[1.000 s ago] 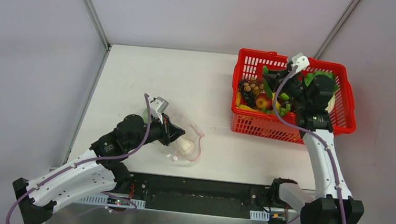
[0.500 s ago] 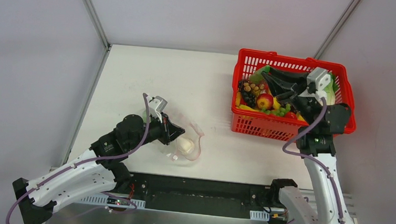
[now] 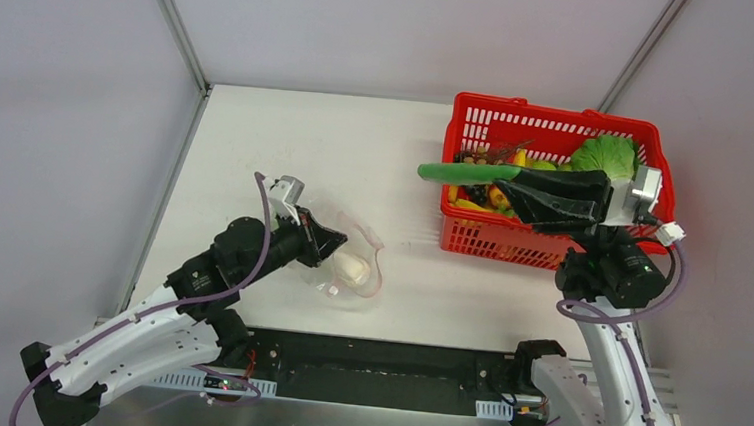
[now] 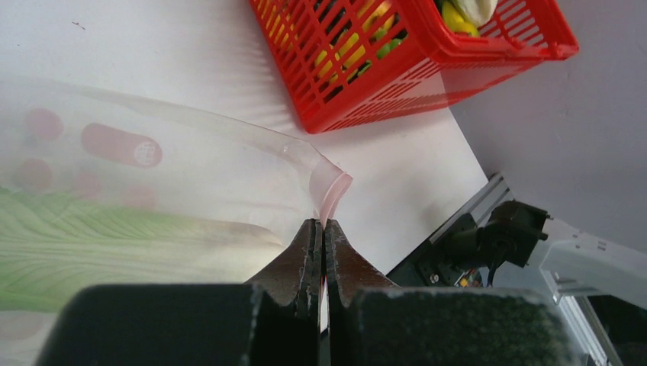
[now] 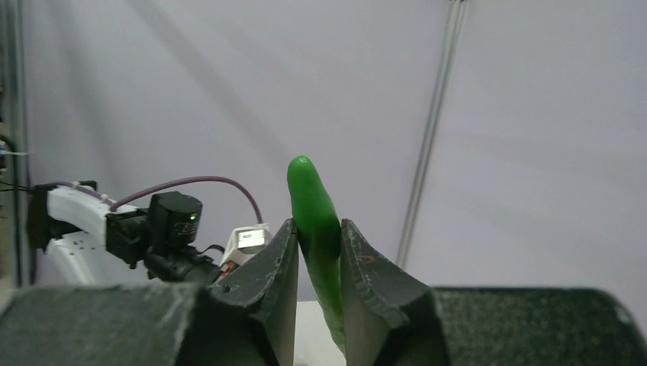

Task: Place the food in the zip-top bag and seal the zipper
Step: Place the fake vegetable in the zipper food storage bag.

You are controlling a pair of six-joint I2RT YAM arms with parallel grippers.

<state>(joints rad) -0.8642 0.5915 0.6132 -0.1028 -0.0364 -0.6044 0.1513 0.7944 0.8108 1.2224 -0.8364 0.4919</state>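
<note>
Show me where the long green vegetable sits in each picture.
Top: the vegetable points left from the right claw, over the basket's left side.
Left wrist: not in it.
Right wrist: centre, upright in the claw.
Landmarks: basket, in top and left wrist; left arm, in top and right wrist.

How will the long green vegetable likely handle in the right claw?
Probably stiff: the long green vegetable juts straight from the right claw without sagging. Likely light, since a grip near one end holds it. Its smooth skin might let it pivot.
</note>
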